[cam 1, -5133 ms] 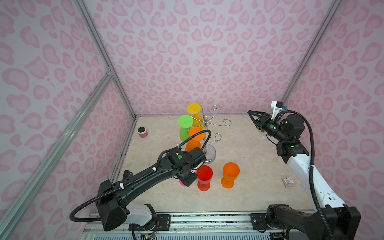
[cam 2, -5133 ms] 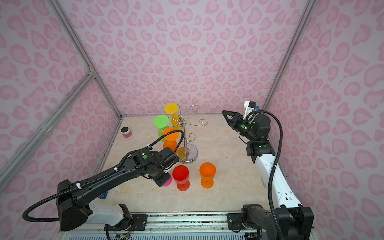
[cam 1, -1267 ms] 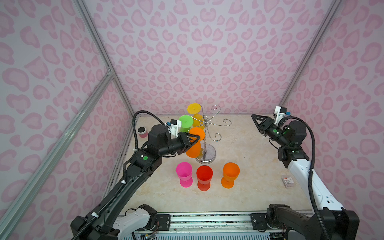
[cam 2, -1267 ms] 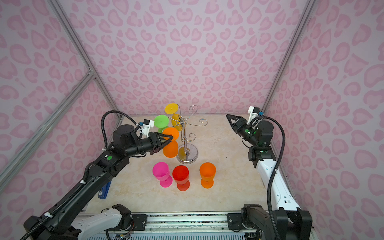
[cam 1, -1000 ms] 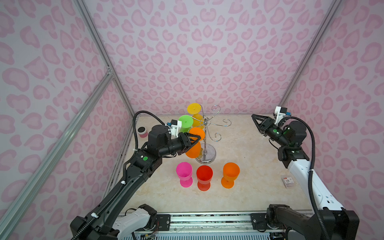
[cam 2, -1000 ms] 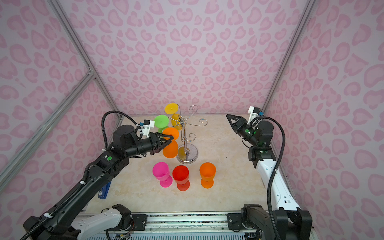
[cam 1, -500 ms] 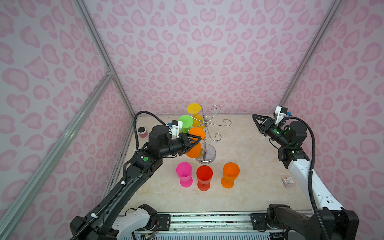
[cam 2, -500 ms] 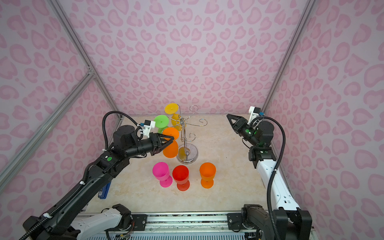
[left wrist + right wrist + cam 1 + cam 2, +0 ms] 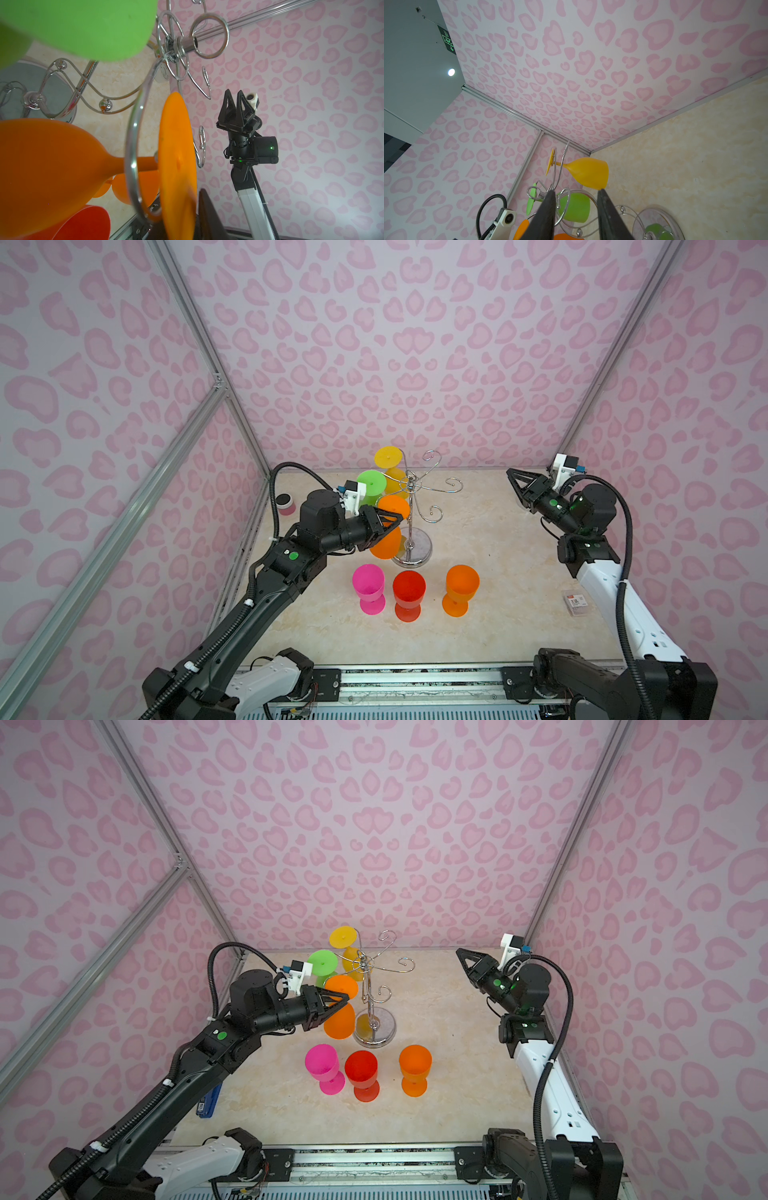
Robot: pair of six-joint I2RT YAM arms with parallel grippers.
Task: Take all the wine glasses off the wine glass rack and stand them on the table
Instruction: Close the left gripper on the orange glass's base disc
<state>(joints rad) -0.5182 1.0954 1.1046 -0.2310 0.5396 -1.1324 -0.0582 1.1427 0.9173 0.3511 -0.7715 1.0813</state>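
The chrome wine glass rack (image 9: 411,522) (image 9: 370,1006) stands mid-table. Three wine glasses hang upside down from it: orange (image 9: 386,545) (image 9: 52,162), green (image 9: 371,485) and yellow (image 9: 387,457) (image 9: 587,172). My left gripper (image 9: 397,519) (image 9: 343,999) reaches in from the left at the orange glass's foot (image 9: 178,158). One finger (image 9: 207,209) lies close against the foot's outer face; the other is hidden behind the foot. At the right, my right gripper (image 9: 513,475) (image 9: 576,191) hangs open and empty, pointing at the rack from a distance.
Pink (image 9: 368,585), red (image 9: 409,589) and orange (image 9: 461,585) glasses stand upright in a row in front of the rack. A small jar (image 9: 285,504) sits by the left wall, a small box (image 9: 575,603) by the right wall and a blue object (image 9: 208,1100) near the left arm.
Over the last second the left jaws have narrowed at the orange glass's foot. Five seconds ago that arm was low beside the pink glass. The right arm has barely moved.
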